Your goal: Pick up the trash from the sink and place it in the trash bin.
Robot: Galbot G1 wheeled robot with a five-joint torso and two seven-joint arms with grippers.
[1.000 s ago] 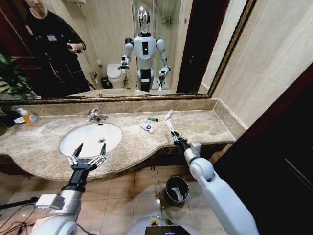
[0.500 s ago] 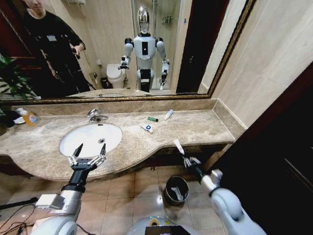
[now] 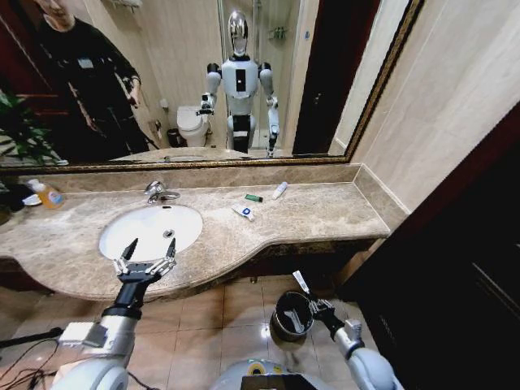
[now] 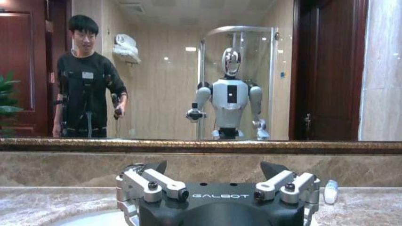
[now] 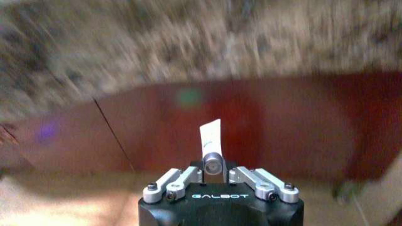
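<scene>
marble surround point(image 5: 188, 42) blurred, bin point(image 3: 286, 318) interior dim

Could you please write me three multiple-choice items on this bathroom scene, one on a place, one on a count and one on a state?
1. Where is the small round shiny metal trash bin?
A. on the tiled floor below the counter
B. inside the basin
C. on the marble counter

2. How many small trash pieces lie on the beige-brown marble surround right of the oval white sink?
A. one
B. three
C. six

3. What is the right gripper doing?
A. hanging open
B. holding a white tube
C. gripping the tap

Key: 1 A, it stands on the tiles; 2 B, a white sachet, a tiny green piece and another white tube; 3 B, the tube sticks out between its fingers.
</scene>
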